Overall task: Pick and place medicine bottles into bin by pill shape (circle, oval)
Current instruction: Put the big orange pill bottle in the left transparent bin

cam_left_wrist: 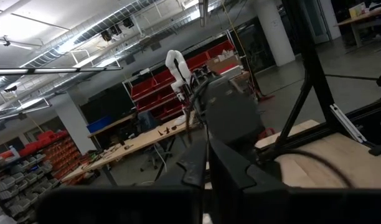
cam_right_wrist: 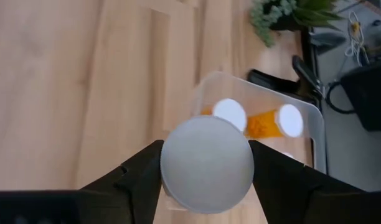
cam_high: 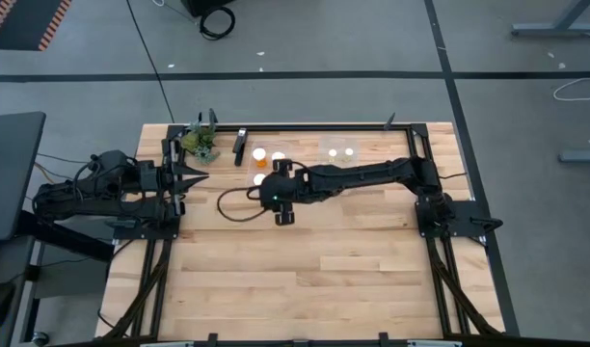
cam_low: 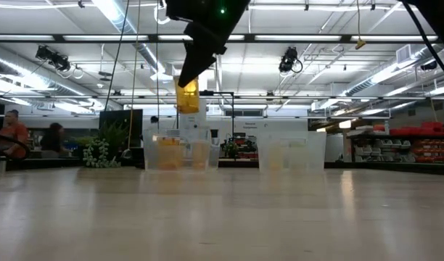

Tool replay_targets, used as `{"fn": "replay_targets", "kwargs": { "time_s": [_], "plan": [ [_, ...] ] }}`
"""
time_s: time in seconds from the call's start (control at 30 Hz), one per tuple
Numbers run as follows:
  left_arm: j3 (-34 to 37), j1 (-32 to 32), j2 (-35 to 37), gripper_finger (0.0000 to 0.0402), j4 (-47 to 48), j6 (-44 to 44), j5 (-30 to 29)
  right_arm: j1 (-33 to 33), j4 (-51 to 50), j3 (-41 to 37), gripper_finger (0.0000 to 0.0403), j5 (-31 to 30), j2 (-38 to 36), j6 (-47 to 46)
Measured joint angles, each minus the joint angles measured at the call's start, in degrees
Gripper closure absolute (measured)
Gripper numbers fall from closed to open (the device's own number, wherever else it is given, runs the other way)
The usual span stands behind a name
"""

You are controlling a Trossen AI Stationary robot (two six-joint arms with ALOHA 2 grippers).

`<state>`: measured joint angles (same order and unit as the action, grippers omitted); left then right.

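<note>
Bottle [cam_right_wrist: 206, 163] looked light and rigid, a small plastic body under a round white cap, likely slick along its sides and easy to tilt if pinched off-centre; the cap rim or the body just beneath it seemed the safest place to hold. The right gripper [cam_right_wrist: 206, 186] had it there, jaws partway apart and closed on either side of the cap, the orange body hanging below in the low view [cam_low: 187, 95], well above the table [cam_high: 314, 280]. The right arm reached from its base at the table's right edge far across toward the left, wrist turned down, so the bottle sat over the left bin [cam_right_wrist: 302, 112]. That clear bin already held orange bottles with white caps [cam_right_wrist: 289, 121], standing upright as far as the wrist view showed. A second clear bin [cam_high: 340, 151] stood well apart to the right with two pale caps in it. Releasing from this height looked fine for so light a thing, though it could bounce or roll. The left gripper [cam_high: 192, 175] was closed on nothing, its arm folded back at the left edge near a small plant [cam_high: 201, 143].
</note>
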<state>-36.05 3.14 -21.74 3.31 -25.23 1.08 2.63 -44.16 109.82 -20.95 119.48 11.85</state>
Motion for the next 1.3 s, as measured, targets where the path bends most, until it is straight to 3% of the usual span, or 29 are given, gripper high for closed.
{"fn": "replay_targets", "kwargs": {
  "time_s": [0.53, 1.3],
  "plan": [
    [0.0, 0.0, 0.0, 0.0378, 0.3, 0.0, 0.0, -6.7, -0.1, 0.0, 0.0175, 0.6, 0.0, 0.0],
    [0.0, 0.0, 0.0, 0.0372, 0.3, 0.0, 0.0, -13.0, 0.5, -1.1, 0.0175, 10.4, 0.0, -1.3]
  ]
}}
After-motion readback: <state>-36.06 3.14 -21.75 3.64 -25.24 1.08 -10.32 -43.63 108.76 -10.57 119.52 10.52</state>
